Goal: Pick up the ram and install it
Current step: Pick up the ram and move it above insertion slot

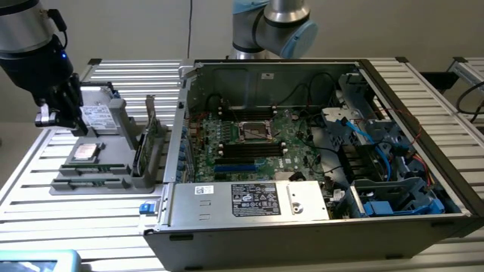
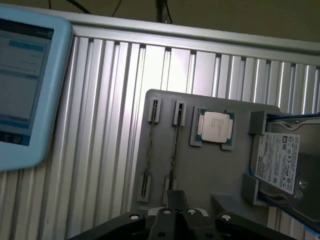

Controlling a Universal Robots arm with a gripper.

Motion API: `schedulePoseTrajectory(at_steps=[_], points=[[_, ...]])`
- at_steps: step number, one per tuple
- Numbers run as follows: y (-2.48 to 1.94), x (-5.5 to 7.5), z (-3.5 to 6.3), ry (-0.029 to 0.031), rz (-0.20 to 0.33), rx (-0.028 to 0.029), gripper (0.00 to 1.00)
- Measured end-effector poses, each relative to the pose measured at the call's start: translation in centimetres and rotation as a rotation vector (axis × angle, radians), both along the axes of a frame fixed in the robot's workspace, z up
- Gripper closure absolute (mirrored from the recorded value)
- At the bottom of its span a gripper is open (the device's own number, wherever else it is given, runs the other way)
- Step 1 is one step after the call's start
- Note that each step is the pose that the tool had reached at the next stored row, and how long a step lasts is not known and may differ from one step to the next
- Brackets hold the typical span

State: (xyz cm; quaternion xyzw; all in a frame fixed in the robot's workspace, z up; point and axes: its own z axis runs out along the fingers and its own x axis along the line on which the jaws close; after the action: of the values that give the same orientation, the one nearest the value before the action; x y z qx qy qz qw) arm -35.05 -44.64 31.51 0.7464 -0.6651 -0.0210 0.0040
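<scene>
Grey tray (image 1: 106, 190), left of exterior view, is holding ram (image 1: 94, 168) on edge in slots. Gripper (image 1: 59, 120), jaws closed on nothing, is hovering near hard drive (image 1: 98, 113). You are likely needing jaws opening, squaring across strip's long edges, centring mid-length.

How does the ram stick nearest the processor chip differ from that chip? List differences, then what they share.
Shape: the ram stick is long and slim; the processor chip is roughly square.
Pose: the ram stick stands on edge in its slot; the processor chip lies flat.
Look: the ram stick shows a thin dark edge; the processor chip a pale metal lid.
Shared: both sit in the grey holder.
</scene>
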Motion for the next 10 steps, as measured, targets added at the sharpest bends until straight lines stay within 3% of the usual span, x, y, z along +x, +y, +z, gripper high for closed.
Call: schedulePoseTrajectory(at_steps=[9, 10], points=[[0.00, 0.00, 0.00, 0.0000, 0.022, 0.0000, 0.88], [0.00, 0.00, 0.00, 0.0000, 0.022, 0.0000, 0.83]])
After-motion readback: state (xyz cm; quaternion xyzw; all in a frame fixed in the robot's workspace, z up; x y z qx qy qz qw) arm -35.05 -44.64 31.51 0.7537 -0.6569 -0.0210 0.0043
